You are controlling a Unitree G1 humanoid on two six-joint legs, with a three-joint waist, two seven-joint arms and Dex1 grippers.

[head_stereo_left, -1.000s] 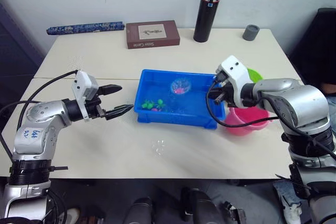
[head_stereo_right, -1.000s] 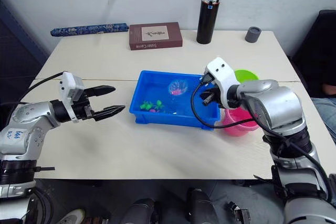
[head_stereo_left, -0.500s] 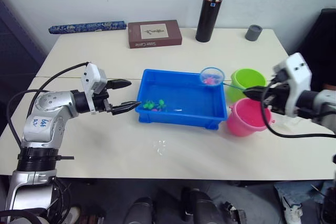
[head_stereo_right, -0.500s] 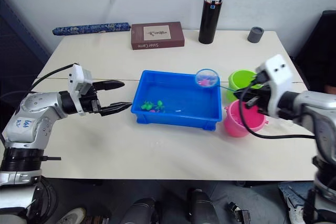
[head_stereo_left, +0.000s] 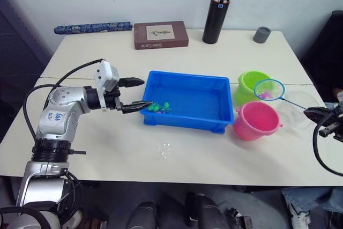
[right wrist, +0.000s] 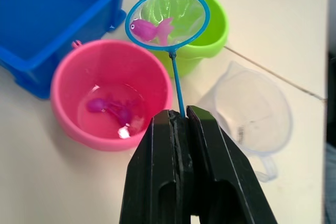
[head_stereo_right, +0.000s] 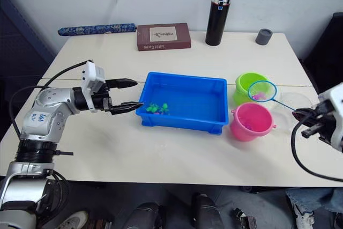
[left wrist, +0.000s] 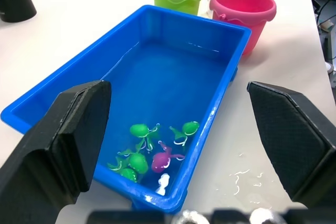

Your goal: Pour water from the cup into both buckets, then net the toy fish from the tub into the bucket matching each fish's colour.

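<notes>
My right gripper (right wrist: pixel 181 116) is shut on the thin handle of the net (right wrist: pixel 167 18). Its blue hoop holds one pink fish (right wrist: pixel 149 29) and hangs over the rim of the green bucket (head_stereo_left: pixel 252 85), just behind the pink bucket (head_stereo_left: pixel 257 120). Pink fish (right wrist: pixel 107 106) lie in the pink bucket's water. The clear cup (head_stereo_left: pixel 297 108) stands upright to the right of the buckets. In the blue tub (head_stereo_left: pixel 187 74), several green fish and one pink fish (left wrist: pixel 152 153) sit at the left end. My left gripper (head_stereo_left: pixel 146 94) is open at that end, holding nothing.
A tall black flask (head_stereo_left: pixel 218 13), a small grey cap (head_stereo_left: pixel 261 34), a brown box (head_stereo_left: pixel 161 35) and a blue patterned roll (head_stereo_left: pixel 91 27) line the table's far side. Small water drops (head_stereo_left: pixel 165 149) lie on the table in front of the tub.
My right gripper has carried the net with the pink fish out of the tub and rightward to the buckets. My left gripper has moved closer to the tub's left end.
</notes>
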